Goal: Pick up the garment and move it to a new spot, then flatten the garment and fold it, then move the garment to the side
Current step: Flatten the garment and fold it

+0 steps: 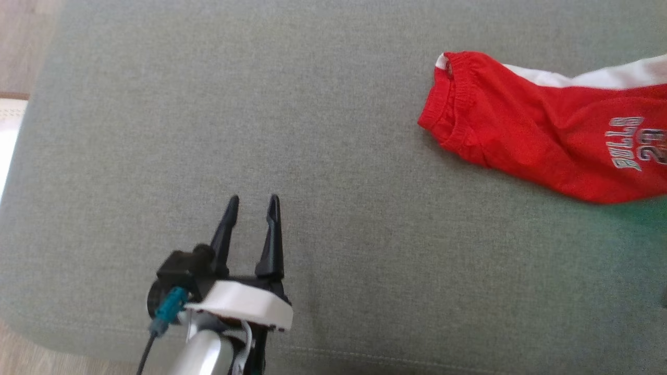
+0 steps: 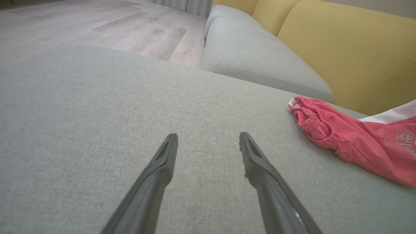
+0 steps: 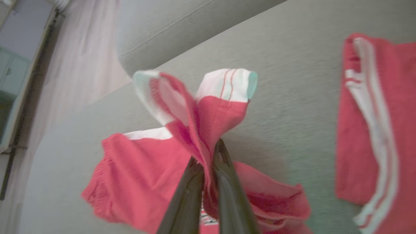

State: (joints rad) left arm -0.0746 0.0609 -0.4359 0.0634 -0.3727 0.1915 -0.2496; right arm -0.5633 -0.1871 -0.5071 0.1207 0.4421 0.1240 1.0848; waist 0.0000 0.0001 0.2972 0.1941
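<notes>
The red shorts with white side stripes (image 3: 143,169), resting on the grey-green fabric cushion (image 1: 312,104), are clamped at one thin bunched fold by the right gripper (image 3: 207,151), the left gripper (image 1: 253,199) being spread and empty well apart, so slippage or twisting may be caused by lifting.

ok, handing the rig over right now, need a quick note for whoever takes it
Left end effector: open, holding nothing, over a bare part of the grey fabric sofa cushion.
Right end effector: shut on a fold of the red jersey shorts with white side stripe.
Shorts: on the robot's right of the cushion, crumpled, waistband end lying on the fabric.
Done: grasp made.
Left: carry to a new spot, flatten, fold, move aside.
</notes>
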